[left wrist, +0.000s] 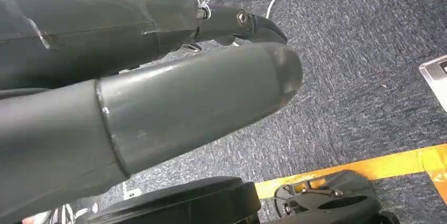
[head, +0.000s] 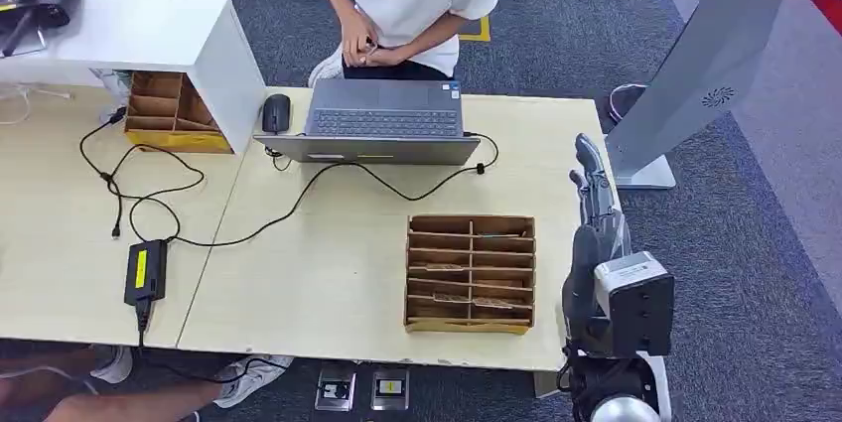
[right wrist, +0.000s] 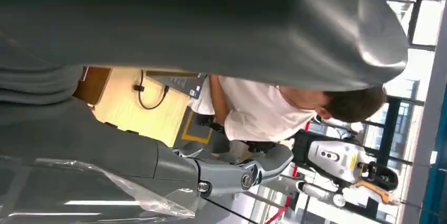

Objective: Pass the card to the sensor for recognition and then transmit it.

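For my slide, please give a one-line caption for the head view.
Right hand raised empty beside the wooden card organizer on the desk, person behind a laptop.

Cards in the wooden organiser look too small to read.

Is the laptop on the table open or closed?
Open. The laptop shows its keyboard facing up, with the lid tilted toward the robot.

No legible text anywhere. Yellow label on black power adapter on worktop: print too small to read. Small blue sticker on laptop palm rest, also unreadable.
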Controlling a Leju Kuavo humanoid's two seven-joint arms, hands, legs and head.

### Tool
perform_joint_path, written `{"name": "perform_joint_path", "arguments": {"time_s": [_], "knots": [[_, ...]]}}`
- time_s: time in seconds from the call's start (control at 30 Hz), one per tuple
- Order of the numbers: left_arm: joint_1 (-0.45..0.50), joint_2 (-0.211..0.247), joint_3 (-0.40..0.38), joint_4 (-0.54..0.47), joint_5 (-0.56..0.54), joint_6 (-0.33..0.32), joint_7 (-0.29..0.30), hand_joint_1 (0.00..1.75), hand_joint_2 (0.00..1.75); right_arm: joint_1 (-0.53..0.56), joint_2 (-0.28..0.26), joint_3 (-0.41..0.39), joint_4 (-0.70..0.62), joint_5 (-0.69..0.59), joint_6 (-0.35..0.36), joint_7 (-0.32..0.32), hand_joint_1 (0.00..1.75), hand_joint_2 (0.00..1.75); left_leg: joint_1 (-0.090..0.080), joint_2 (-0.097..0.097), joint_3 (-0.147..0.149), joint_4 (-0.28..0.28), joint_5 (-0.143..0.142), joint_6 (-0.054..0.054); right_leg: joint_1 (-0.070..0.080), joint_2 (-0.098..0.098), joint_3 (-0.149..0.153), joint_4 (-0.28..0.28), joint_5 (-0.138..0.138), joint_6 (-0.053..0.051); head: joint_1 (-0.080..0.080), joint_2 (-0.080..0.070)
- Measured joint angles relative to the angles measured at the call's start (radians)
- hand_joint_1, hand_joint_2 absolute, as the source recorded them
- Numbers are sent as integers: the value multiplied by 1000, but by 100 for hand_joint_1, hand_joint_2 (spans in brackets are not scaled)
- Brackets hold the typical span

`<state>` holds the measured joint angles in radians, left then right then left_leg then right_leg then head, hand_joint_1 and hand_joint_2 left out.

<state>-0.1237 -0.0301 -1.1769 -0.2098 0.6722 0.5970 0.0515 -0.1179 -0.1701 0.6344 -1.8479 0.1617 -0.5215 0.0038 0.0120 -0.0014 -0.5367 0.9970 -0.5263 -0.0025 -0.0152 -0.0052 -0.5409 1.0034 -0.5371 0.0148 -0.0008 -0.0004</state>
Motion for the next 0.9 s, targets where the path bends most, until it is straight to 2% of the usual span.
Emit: {"name": "perform_joint_path", "arguments": {"time_s": [0.9], "knots": [[0, 0, 0, 0, 5, 1, -2, 0, 0, -1, 0, 1, -7, -4, -5, 0, 0, 0, 1, 0, 0, 0, -1, -1, 1, 0, 0, 0, -1, -1, 0, 0]]}}
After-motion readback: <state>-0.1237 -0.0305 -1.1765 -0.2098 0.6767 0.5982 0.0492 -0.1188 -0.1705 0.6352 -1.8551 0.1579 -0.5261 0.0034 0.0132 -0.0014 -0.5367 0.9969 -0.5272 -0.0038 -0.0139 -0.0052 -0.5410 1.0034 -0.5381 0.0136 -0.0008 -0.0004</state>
